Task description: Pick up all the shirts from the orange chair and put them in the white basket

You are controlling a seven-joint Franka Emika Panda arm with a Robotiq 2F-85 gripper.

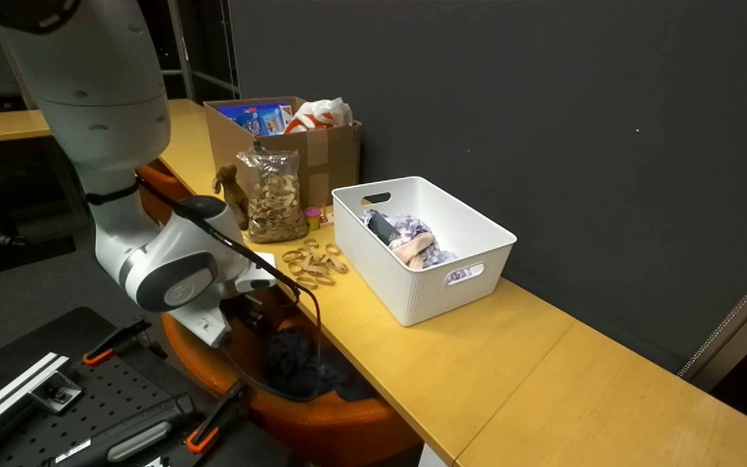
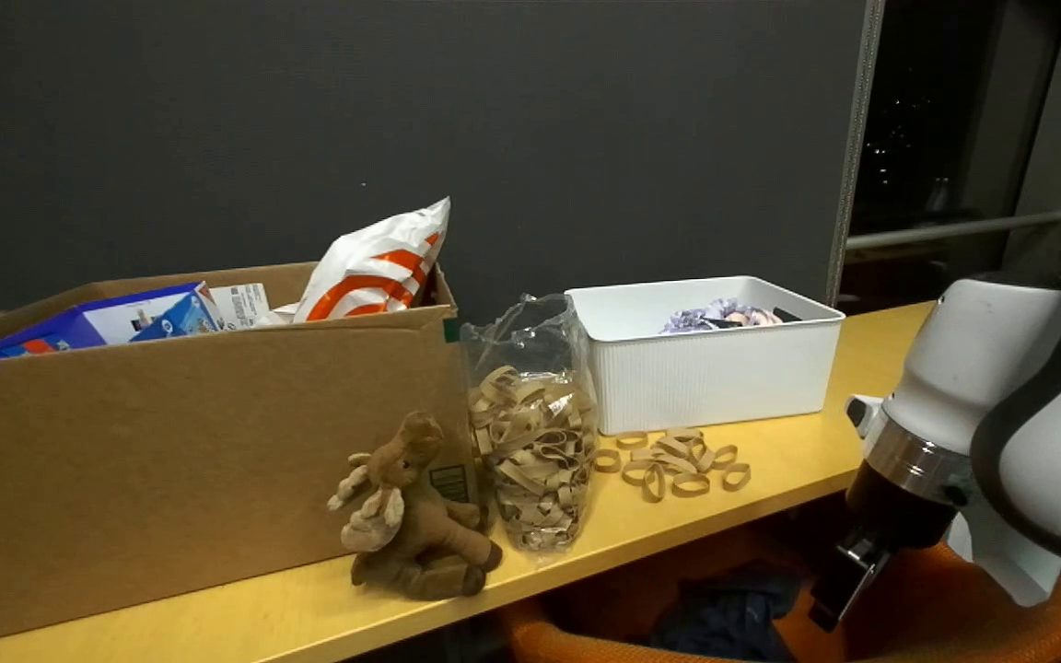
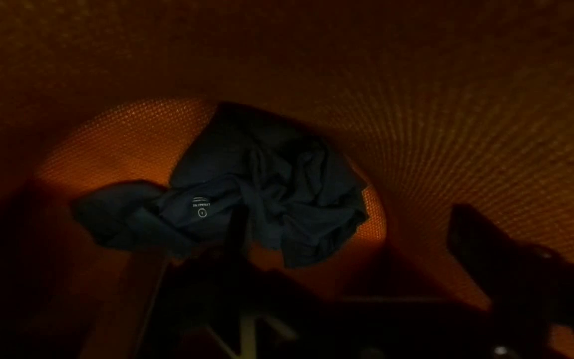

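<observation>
A dark navy shirt (image 3: 267, 184) lies crumpled on the seat of the orange chair (image 1: 341, 431). It also shows in both exterior views (image 1: 312, 363) (image 2: 724, 617). My gripper (image 3: 350, 219) is open and empty, with its fingers wide apart. In the wrist view the left finger overlaps the shirt's near edge; the right finger is over bare chair fabric. In an exterior view the gripper (image 2: 839, 589) points down into the chair, above and beside the shirt. The white basket (image 1: 377, 263) stands on the table and holds purple-and-white patterned cloth (image 1: 412, 227) with peach and dark pieces.
The yellow table (image 1: 516, 363) edge runs beside the chair. Loose tan bands (image 1: 312, 263), a bag of bands (image 1: 276, 207), a brown plush toy (image 2: 425, 525) and a cardboard box (image 2: 217, 460) stand along it. A black perforated platform (image 1: 107, 389) with orange-tipped clamps is beside the arm.
</observation>
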